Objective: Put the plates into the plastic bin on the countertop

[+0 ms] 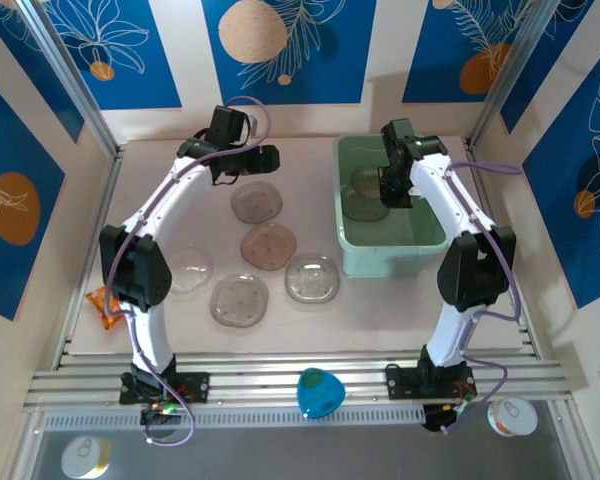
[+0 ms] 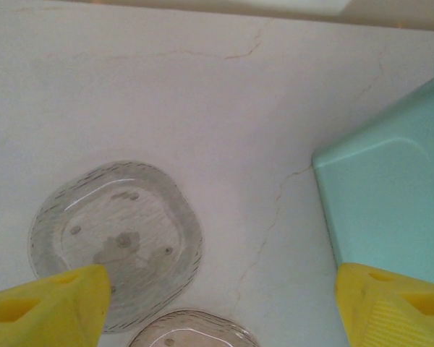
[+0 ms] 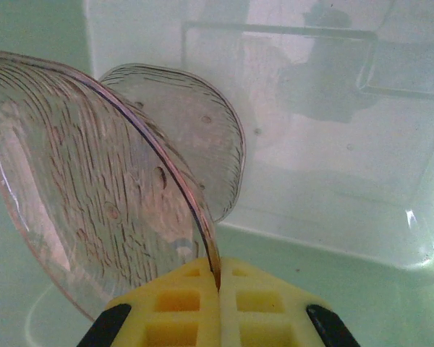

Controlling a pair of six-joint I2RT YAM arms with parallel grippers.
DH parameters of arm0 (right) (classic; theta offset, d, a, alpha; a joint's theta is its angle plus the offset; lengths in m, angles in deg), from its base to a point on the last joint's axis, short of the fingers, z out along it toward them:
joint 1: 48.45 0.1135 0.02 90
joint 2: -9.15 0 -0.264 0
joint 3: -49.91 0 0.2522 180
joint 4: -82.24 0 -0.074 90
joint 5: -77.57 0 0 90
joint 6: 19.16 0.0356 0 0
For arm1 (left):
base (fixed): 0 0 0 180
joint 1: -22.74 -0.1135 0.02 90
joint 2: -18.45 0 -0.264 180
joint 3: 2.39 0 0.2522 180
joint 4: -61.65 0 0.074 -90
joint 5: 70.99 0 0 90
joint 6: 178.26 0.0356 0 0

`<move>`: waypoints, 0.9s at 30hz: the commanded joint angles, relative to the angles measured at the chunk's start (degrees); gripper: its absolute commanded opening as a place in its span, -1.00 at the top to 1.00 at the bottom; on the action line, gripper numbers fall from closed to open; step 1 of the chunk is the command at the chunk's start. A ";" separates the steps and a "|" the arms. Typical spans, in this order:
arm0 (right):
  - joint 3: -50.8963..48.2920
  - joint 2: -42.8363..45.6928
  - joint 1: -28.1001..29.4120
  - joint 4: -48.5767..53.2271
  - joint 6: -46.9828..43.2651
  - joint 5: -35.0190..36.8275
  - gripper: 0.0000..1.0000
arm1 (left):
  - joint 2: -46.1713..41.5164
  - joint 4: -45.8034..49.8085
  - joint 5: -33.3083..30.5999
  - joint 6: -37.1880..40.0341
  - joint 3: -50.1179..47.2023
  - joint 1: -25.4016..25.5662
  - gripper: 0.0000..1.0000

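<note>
Right claw (image 3: 218,280) has its yellow ridged fingers pressed together on the rim of a translucent pinkish rounded-square plastic plate (image 3: 87,188). The plate is finely ribbed and held tilted inside the smooth mint-green rectangular plastic bin (image 3: 311,166), right of centre in the overhead view. A second ribbed plate (image 3: 206,130) sits behind it. Left claw (image 2: 218,289) hangs with its fingers apart above a greyish plate (image 2: 116,231) on the pale, marble-veined worktop (image 2: 202,94). A brownish plate (image 2: 192,329) lies just below.

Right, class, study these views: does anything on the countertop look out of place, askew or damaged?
One thing. An orange packet lies at the left edge of the countertop, and it is not dishware. Thin marble-pattern veins run across the surface beside the plastic bin. Nothing looks spilled.
</note>
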 commanded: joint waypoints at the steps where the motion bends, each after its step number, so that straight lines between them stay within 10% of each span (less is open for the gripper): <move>1: 3.71 -2.84 0.93 3.44 2.77 1.89 1.00 | 1.34 0.74 2.06 1.76 -0.39 -0.16 -0.62; 23: 5.13 -13.97 3.35 -1.40 6.34 6.03 1.00 | -2.58 2.38 0.57 1.28 -5.63 -0.55 -0.62; 27: 5.74 -14.16 3.55 -1.42 5.21 7.11 0.71 | -3.32 2.29 0.64 0.67 -6.42 -0.55 -0.61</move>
